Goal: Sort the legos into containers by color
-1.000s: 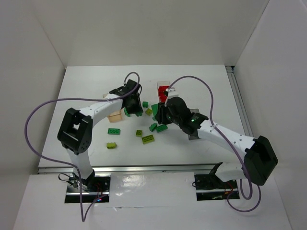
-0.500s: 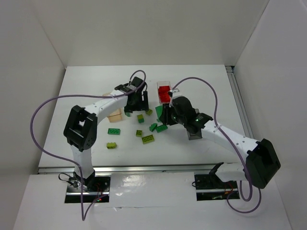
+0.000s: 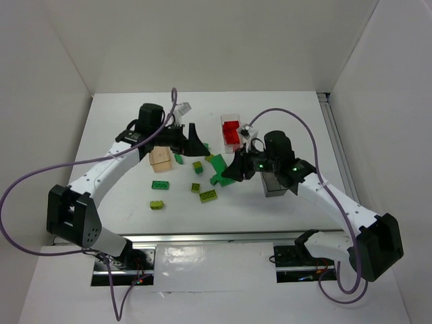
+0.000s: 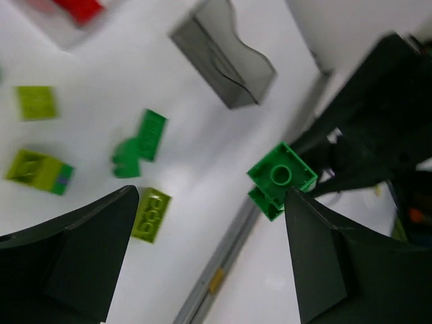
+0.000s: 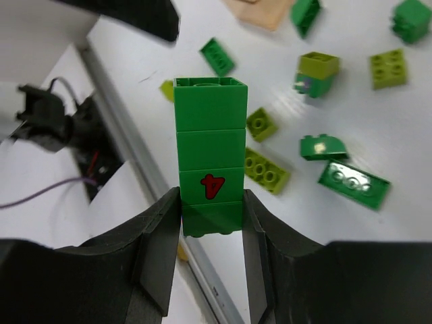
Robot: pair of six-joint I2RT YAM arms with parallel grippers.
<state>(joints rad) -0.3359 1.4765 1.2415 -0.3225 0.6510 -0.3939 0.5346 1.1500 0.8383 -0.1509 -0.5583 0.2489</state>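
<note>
My right gripper [image 5: 210, 216] is shut on the bottom of a tall dark green stack of legos [image 5: 209, 135] with a red mark, held above the table [image 3: 219, 162]. My left gripper [image 3: 194, 139] stands open and empty, its fingers [image 4: 74, 250] wide apart. Loose legos lie below: a lime bar [image 3: 208, 196], a green plate [image 3: 160, 185], a lime-and-green block [image 3: 198, 166]. The clear container [image 3: 231, 128] holds red legos. The wood container [image 3: 160, 158] sits under the left arm. The dark grey container [image 3: 273, 183] is beside the right wrist.
More bricks are scattered mid-table: a small lime one [image 3: 156, 204], a green pair [image 3: 216, 180], a tiny lime square [image 3: 195, 187]. The metal rail [image 3: 202, 236] runs along the table's near edge. White walls enclose the back and sides.
The left gripper has opened and swung up and back to the left, leaving a lime-and-green block on the table. The right gripper has risen a little with the green stack.
</note>
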